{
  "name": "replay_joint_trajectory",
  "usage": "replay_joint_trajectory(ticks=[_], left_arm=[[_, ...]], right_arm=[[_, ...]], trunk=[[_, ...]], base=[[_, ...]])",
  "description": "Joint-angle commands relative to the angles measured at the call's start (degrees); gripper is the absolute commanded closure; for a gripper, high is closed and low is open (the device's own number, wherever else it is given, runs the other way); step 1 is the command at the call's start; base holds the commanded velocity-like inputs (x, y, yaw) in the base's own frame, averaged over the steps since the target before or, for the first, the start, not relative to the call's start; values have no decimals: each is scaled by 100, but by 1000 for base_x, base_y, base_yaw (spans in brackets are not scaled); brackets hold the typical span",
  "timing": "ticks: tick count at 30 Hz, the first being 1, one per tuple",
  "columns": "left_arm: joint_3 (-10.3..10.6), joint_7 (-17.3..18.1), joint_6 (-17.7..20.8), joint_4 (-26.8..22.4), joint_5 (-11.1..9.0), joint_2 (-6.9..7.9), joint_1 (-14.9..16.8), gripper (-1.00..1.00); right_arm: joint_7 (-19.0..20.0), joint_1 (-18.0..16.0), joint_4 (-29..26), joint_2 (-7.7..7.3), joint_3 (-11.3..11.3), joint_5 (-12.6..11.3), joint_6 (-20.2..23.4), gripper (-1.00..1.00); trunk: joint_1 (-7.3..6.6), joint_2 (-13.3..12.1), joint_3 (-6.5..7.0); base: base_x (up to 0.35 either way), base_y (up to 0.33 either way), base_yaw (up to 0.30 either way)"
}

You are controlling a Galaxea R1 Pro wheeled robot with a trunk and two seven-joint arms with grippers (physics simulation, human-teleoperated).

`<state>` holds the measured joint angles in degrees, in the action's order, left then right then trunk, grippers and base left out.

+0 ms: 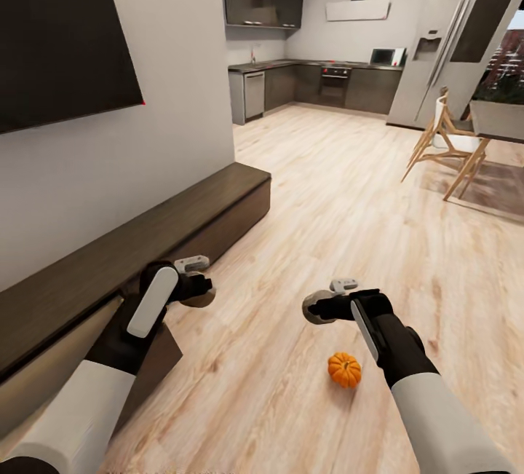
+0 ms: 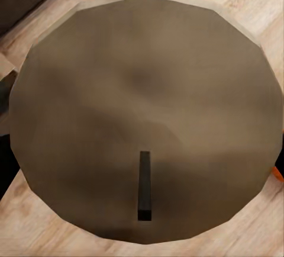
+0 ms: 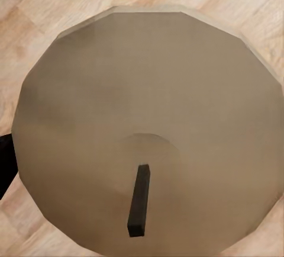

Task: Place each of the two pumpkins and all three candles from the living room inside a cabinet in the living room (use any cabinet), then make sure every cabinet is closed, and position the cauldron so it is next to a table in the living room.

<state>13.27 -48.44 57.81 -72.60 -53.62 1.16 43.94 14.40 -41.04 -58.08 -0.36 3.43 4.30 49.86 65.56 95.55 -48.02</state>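
Pumpkin point(image 1: 344, 370): orange, ribbed, upright on floor point(image 1: 327, 190), at 5 o'clock of right gripper point(image 1: 318, 309). Left gripper point(image 1: 196, 290) beside cabinet point(image 1: 145, 234). Both arms extended forward; each gripper holding a candle.

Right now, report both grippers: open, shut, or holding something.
Left gripper: holding a candle.
Right gripper: holding a candle too; the pumpkin lies on the floor, not held.

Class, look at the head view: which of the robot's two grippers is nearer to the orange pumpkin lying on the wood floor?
Right. The right gripper hovers just beyond the pumpkin; the left gripper is farther off, beside the cabinet.
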Motion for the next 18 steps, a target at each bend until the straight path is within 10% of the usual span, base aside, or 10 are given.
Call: replay_joint_trajectory(ticks=[1, 18], left_arm=[[0, 1, 2, 0, 9, -1, 0, 100], [-8, 1, 1, 19, 9, 2, 0, 100]], right_arm=[[-8, 0, -1, 0, 0, -28, 5, 100], [-8, 0, -13, -5, -9, -26, 3, 100]], trunk=[[-23, -42, 16], [-396, -723, 346]], base=[[0, 0, 239], [0, 0, 281]])
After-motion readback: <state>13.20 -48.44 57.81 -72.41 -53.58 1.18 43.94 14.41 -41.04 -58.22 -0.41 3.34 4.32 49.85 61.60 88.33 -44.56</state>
